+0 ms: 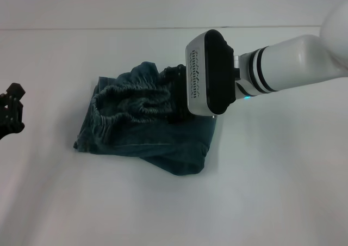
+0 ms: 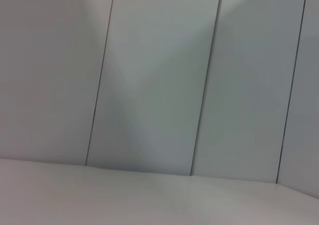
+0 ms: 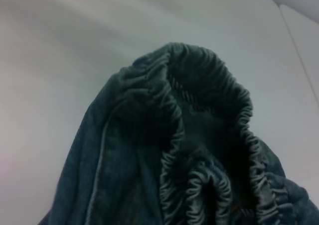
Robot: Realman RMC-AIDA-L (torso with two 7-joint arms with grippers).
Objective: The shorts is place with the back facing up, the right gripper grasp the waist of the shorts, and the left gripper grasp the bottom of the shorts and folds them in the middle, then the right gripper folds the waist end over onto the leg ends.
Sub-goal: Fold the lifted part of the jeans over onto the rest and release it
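One shorts [image 1: 142, 127], right gripper [image 1: 178, 91] at waist [image 3: 199, 130], left gripper [image 1: 11, 111] apart

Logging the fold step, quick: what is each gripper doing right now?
Left gripper: off at the table's left edge, apart from the shorts; empty.
Right gripper: at the waist of the shorts; grip hidden.

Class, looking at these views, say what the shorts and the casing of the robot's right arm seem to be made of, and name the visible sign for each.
The shorts: woven cotton denim by the look, faded matt blue, with seam stitching and a puckered waistband that suggests elastic inside.
The right arm casing: smooth glossy white, probably moulded plastic or painted metal, with black rings; the pictures cannot settle which.
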